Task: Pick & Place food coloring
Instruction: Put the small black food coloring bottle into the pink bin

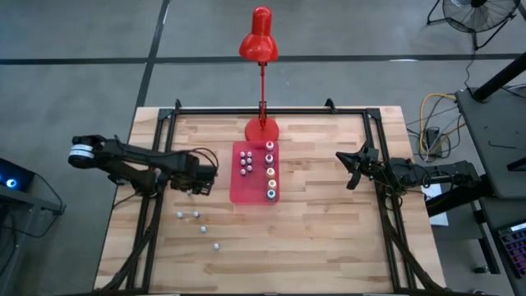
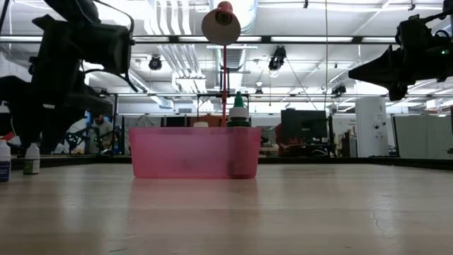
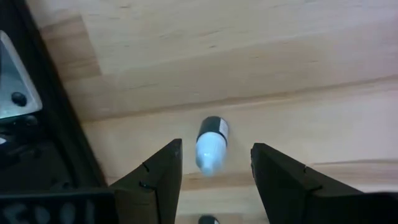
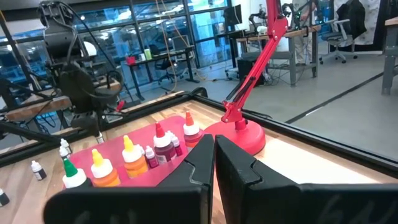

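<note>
Left gripper [image 3: 214,171], fingers spread, hovers above a small whitish-capped, dark-based food coloring bottle [image 3: 211,144] on the table, at about 9 o'clock from the flat red rectangular tray [image 1: 255,173]. For a sound pick, the fingers should straddle the bottle's body evenly before pinching. Right gripper [image 1: 354,165], fingers pressed together, waits at 3 o'clock. The tray carries the larger coloured-cap bottles [image 4: 127,152]; more small bottles [image 1: 197,215] stand loose at 7 o'clock. Surface: pale wooden plank tabletop [image 1: 329,230], red desk lamp [image 1: 260,49] at 12 o'clock; workshop beyond.
</note>
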{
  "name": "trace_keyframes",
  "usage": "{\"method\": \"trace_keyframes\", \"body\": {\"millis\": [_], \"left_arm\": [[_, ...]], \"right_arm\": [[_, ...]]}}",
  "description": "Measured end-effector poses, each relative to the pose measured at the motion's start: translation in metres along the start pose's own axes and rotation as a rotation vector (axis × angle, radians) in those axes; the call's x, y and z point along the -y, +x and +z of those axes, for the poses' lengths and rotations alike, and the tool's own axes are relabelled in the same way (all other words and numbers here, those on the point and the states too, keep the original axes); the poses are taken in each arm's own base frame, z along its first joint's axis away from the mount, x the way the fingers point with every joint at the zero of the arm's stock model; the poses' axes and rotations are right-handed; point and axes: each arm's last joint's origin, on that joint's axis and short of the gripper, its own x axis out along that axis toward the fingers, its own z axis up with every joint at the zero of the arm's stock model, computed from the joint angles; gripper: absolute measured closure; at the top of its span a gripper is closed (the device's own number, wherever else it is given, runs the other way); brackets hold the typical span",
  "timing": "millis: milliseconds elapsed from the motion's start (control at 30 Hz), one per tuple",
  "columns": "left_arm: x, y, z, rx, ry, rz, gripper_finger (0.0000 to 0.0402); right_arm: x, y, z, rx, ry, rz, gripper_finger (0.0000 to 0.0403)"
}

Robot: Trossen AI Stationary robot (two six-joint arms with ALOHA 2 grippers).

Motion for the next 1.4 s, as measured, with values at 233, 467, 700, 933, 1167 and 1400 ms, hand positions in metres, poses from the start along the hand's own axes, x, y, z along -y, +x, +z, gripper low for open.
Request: {"method": "trace_keyframes", "body": {"millis": [233, 467, 700, 933, 1167, 1400], "left_arm": [[-0.003, 0.016, -0.001, -0.004, -0.001, -0.023, 0.0239], [-0.004, 0.021, -0.001, -0.019, 0.002, -0.033, 0.024], [-0.004, 0.021, -0.001, -0.01, 0.002, -0.03, 0.028], [-0.003, 0.021, -0.001, -0.006, 0.005, -0.039, 0.0346], [0.013, 0.002, 0.003, 0.056, 0.069, -0.131, 0.0361], [0.035, -0.044, 0.01, 0.172, 0.168, -0.258, 0.0361]], "right_arm": [[0.0, 0.0, 0.0, 0.0, 0.0, 0.0, 0.0394], [0.0, 0.0, 0.0, 0.0, 0.0, 0.0, 0.0394], [0.0, 0.0, 0.0, 0.0, 0.0, 0.0, 0.0394], [0.0, 0.0, 0.0, 0.0, 0.0, 0.0, 0.0394], [0.0, 0.0, 0.0, 0.0, 0.0, -0.001, 0.0394], [0.0, 0.0, 0.0, 0.0, 0.0, -0.001, 0.0394]]}}
